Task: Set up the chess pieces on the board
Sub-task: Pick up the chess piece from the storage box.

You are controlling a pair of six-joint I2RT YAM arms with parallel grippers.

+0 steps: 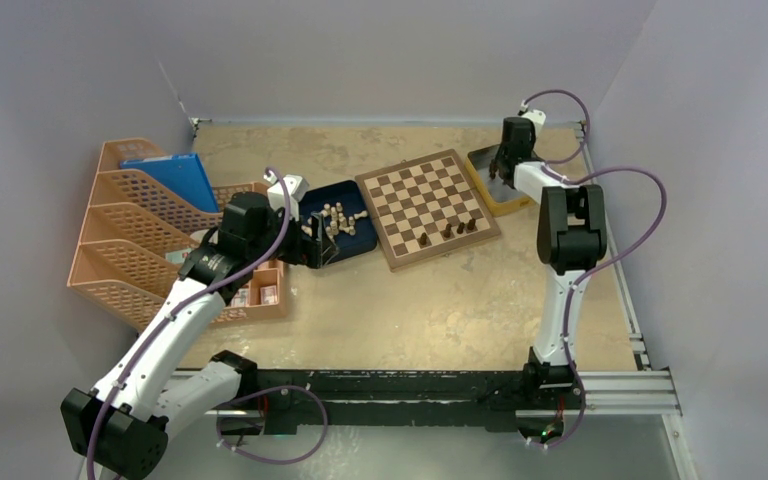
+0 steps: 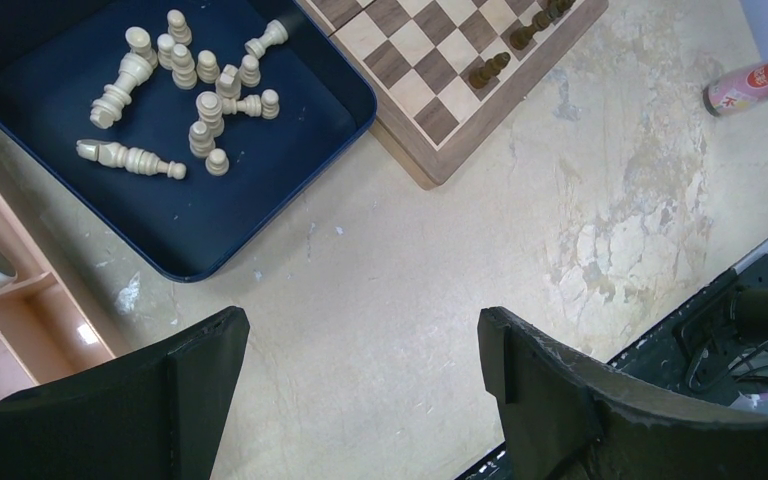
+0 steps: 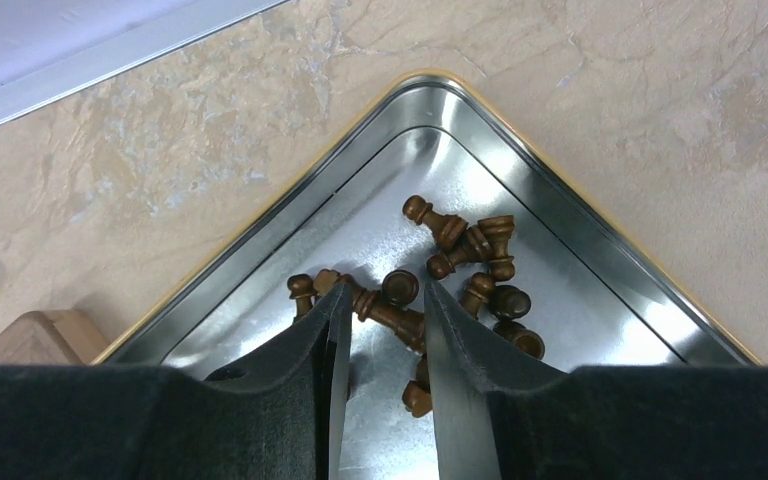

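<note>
The board (image 1: 425, 205) lies mid-table with four dark chess pieces (image 1: 447, 232) standing on its near rows; its corner (image 2: 430, 60) also shows in the left wrist view. My right gripper (image 3: 385, 290) is down in the silver tin (image 3: 580, 250) among several dark chess pieces (image 3: 470, 250). Its jaws are closed narrowly on one lying dark piece (image 3: 390, 315), which bridges the gap between them. My left gripper (image 2: 360, 330) hangs wide open and empty above bare table, near the blue tray (image 2: 200, 270) holding several cream pieces (image 2: 200, 90).
Orange file racks (image 1: 130, 230) with a blue folder (image 1: 175, 180) stand at the left. A small compartment box (image 1: 260, 290) sits under my left arm. A pink tube (image 2: 750, 80) lies right of the board. A black rail (image 1: 410, 385) runs along the near edge.
</note>
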